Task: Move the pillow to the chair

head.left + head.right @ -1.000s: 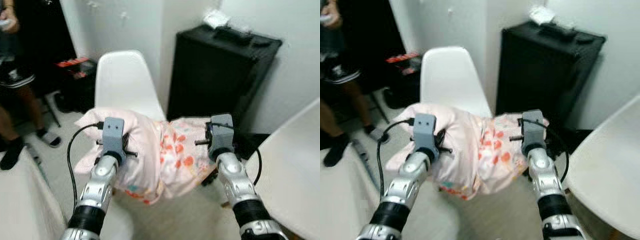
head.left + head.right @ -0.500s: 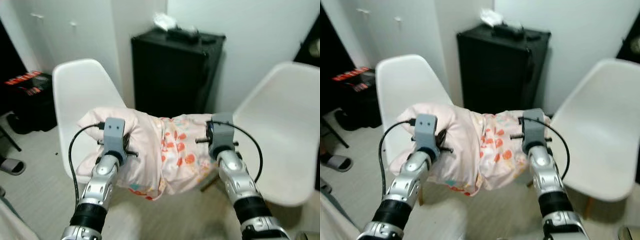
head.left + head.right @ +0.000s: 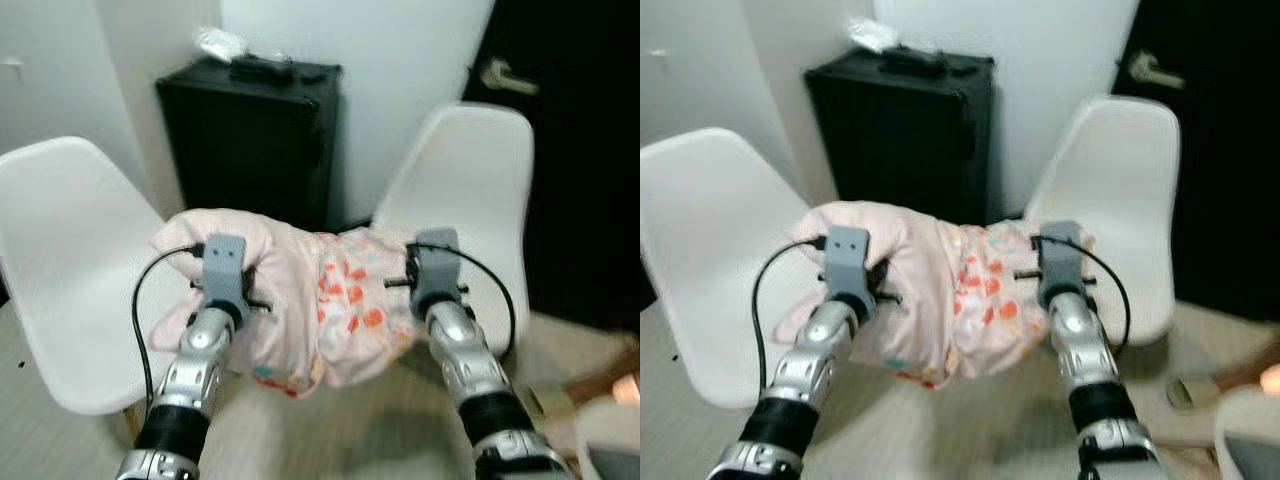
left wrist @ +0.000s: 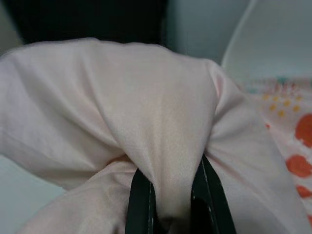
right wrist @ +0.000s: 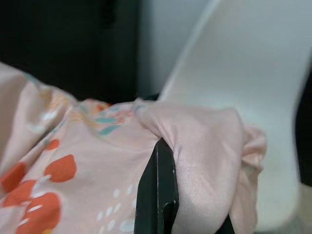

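The pillow (image 3: 300, 300) hangs in mid-air between the two arms, the left gripper (image 4: 169, 204) pinching a fold at its left end, the right gripper (image 5: 168, 204) pinching its right end. One chair (image 3: 70, 270) stands to the left, a second chair (image 3: 470, 190) behind and to the right. A case (image 3: 250, 140) stands against the wall (image 3: 400, 60) between them, small items (image 3: 245, 55) on top. A door (image 3: 590, 150) lies at far right.

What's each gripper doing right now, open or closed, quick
Left gripper: closed, pinching a fold of the pink pillow.
Right gripper: closed on the pillow's other end.
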